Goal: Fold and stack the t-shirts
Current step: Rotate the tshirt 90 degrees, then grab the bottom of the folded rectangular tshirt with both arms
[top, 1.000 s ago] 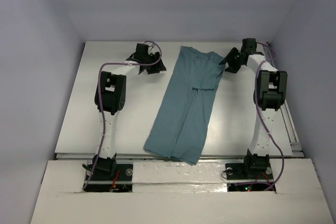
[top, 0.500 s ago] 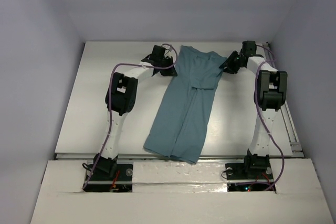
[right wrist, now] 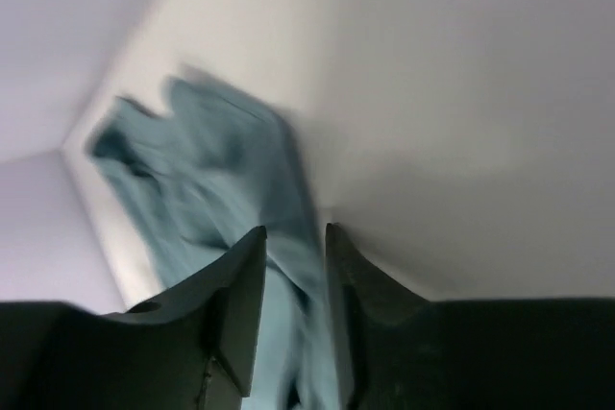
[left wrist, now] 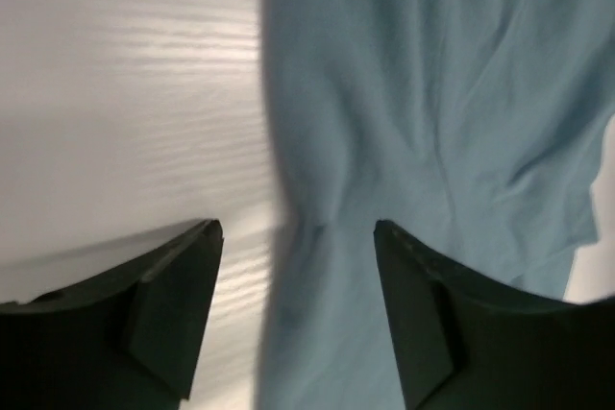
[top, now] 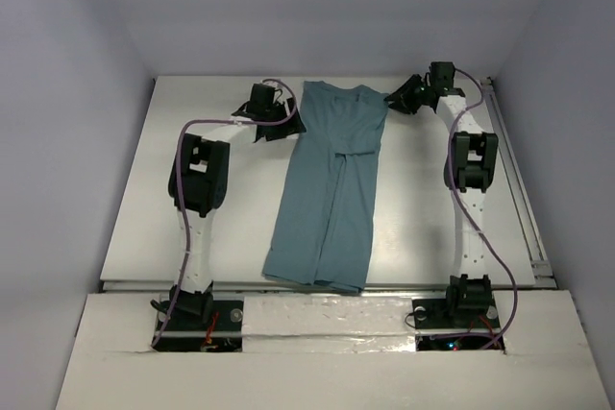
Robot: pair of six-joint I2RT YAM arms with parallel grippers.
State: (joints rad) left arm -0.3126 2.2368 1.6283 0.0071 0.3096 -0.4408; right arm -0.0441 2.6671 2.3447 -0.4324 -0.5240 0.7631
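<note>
1. L gripper (left wrist: 296, 228): fingers (left wrist: 173, 304) wide apart, nothing held. Shirt (left wrist: 413, 93) edge runs up betw. them, so one finger is over bare table (left wrist: 115, 93) and the other over cloth. Can't tell if the tips touch down.
2. R gripper (right wrist: 295, 230): only a narrow gap, w/ cloth showing in it. View is blurred; can't tell if the cloth is pinched or just lies behind the tips.
3. Both grippers are at the table's far end. L is just beside the shirt's far-left edge, R at its far-right corner.
4. Shirt: flat on the table, about mid-width, already a long narrow strip. Long axis runs far to near, neck end by the table's far edge and hem at its near edge. It leans slightly left toward the near end.
5. Key relation: the strip's far end lies right at both sets of fingers, and the rest stretches away toward the table's near edge. Neither arm is clearly nearer, but R looks closer to a grip.
6. Judgement: the step is prob. to straighten the strip by shifting its far end left. Risk: if only one corner is gripped, the cloth skews.
</note>
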